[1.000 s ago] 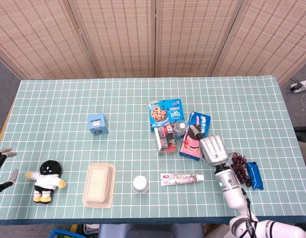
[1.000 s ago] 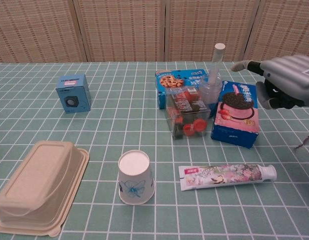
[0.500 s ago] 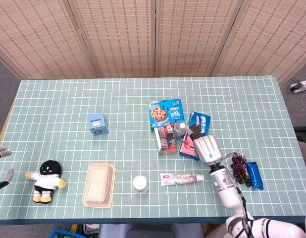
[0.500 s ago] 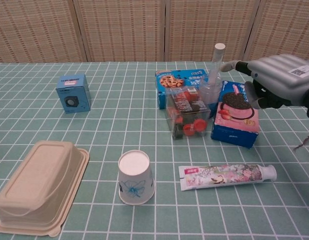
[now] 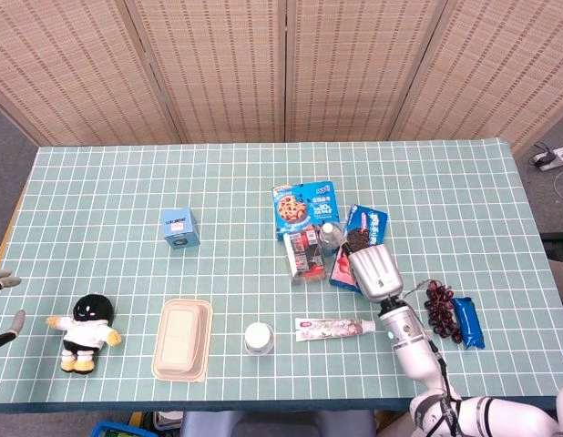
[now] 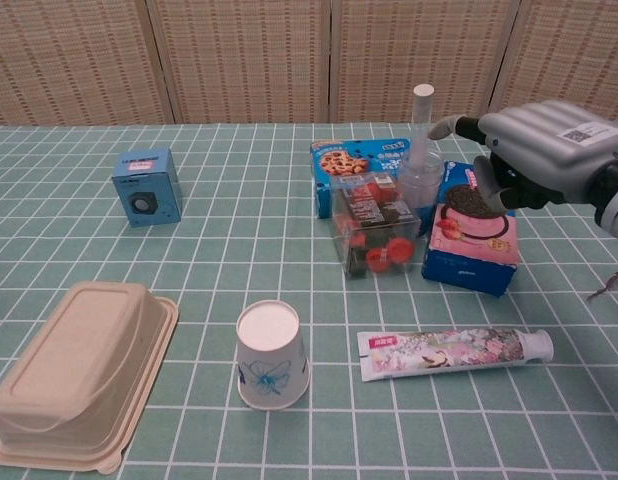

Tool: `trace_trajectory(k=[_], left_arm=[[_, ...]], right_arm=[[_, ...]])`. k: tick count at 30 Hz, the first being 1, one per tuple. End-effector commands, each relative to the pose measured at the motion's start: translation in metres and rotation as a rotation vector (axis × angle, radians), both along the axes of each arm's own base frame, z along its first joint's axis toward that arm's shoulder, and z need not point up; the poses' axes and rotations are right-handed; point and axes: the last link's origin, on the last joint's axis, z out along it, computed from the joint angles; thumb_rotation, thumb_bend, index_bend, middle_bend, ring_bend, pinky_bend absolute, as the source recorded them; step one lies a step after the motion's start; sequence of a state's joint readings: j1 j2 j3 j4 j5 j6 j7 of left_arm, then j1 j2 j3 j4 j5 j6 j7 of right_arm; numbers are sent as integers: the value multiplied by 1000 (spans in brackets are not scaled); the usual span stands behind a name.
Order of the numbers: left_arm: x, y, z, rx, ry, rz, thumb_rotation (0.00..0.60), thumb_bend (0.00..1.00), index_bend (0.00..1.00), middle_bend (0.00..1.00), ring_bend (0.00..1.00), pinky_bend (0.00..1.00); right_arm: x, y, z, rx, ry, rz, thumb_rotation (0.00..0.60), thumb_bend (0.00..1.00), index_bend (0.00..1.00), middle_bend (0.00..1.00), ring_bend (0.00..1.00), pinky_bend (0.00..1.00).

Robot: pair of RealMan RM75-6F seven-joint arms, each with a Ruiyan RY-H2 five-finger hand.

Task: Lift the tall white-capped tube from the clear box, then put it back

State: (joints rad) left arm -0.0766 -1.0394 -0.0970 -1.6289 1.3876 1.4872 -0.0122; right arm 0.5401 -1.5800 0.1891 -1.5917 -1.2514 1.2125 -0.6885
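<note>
Blue speaker box [image 6: 147,187], paper cup [image 6: 272,355], toothpaste tube [image 6: 454,352], beige lidded container [image 6: 77,372], plush doll [image 5: 85,331]

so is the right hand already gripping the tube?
No: in the chest view the right hand sits beside the tube with fingers apart, and the tube stands beside the clear box.

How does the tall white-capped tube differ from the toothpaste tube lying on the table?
The white-capped tube stands nearly upright beside the clear box; the toothpaste tube lies flat on the table, apart from the box. The white-capped tube looks translucent and plain, while the toothpaste tube carries a floral print. The right hand is close beside the white-capped tube; nothing is near the toothpaste tube. Both have white caps.
</note>
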Motion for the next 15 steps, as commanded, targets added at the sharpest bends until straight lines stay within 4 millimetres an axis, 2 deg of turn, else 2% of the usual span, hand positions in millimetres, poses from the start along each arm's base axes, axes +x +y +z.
trace_trajectory(k=[1,7,9,13,15], left_arm=[[0,0,0,-1,0,0,600,359,378,239,180,336],[0,0,0,-1,-1,-2,600,359,378,239,180,336],[1,0,0,-2,-1,-3,600,359,378,239,180,336],[1,-1,0,-5,-3,-6,600,359,378,239,180,336],[2,-1,0,-6,-4,-8,600,359,378,239,181,336]], right_arm=[[2,0,1,-3,-5,3,600,795,119,1000,1000,1000],[1,2,8,-13,-27,8,600,793,119,1000,1000,1000],[1,3,12,-22,-43,12,600,748,119,1000,1000,1000],[-1,3,23,-58,-86,18,600,533,119,1000,1000,1000],[-1,1,30,-83,-117,16,600,351,119,1000,1000,1000]])
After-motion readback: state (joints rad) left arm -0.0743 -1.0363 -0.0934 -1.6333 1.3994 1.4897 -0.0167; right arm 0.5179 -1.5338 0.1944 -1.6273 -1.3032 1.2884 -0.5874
